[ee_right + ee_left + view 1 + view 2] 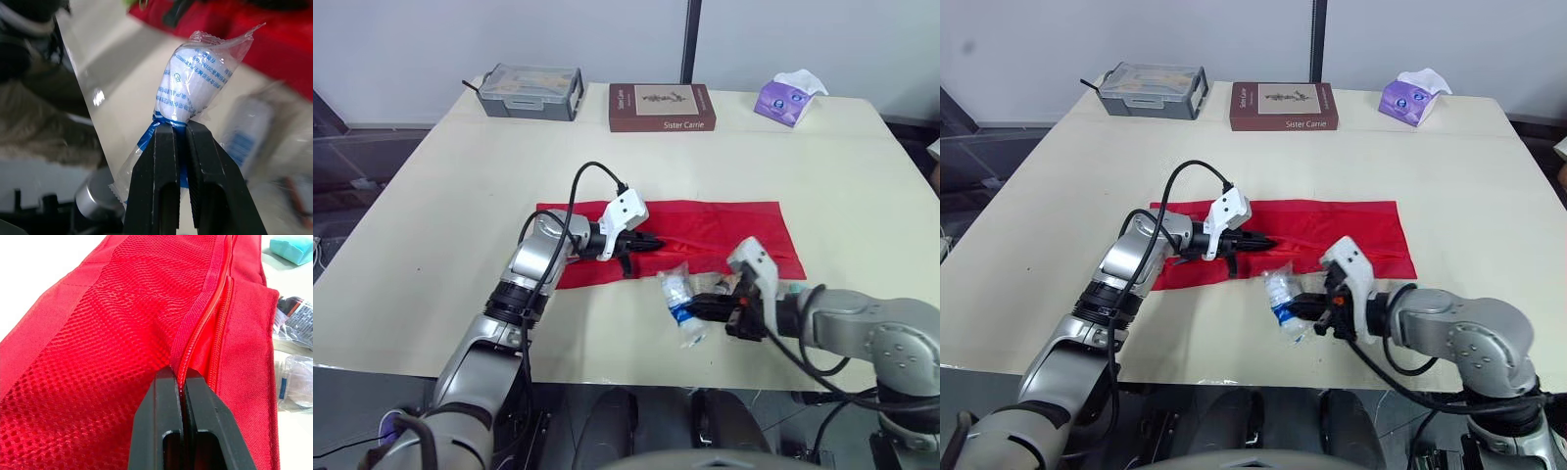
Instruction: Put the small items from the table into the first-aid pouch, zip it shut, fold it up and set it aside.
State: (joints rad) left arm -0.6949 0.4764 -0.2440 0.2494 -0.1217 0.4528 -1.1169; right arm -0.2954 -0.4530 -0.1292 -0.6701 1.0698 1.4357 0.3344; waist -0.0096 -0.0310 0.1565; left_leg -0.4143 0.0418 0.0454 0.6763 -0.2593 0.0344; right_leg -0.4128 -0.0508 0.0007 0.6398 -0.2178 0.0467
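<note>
The left pincer (182, 378) clamps the zipper edge of the red pouch (715, 227). Beside the pouch, the right pincer (179, 128) grips a wrapped bandage roll (193, 85), half hiding other packets (296, 387).

At the far edge of the cream worktop (460, 196) stand three things in a row. A grey plastic case (530, 91) with a clear lid is at the upper left of the frame. A brown book (662, 107) titled "Sister Carrie" lies flat at the upper middle. A purple tissue pack (789, 98) is at the upper right, with a white tissue sticking out.
</note>
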